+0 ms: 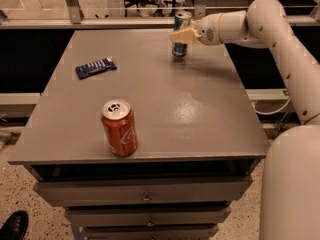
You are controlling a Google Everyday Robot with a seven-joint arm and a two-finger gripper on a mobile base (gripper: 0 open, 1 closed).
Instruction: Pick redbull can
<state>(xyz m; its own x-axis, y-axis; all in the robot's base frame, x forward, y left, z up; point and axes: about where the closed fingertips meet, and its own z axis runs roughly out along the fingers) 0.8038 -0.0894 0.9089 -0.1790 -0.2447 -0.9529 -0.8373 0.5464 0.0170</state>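
My gripper (184, 35) right against redbull can (179, 49) midsection, in from right; can upright; clamped or not, can't tell.

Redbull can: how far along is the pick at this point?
Done: the reach. The gripper is at the redbull can, near the far edge of the table. In hand: the grasp, though a hold cannot be confirmed. Left: the lift, since the can's base appears to rest on the table.
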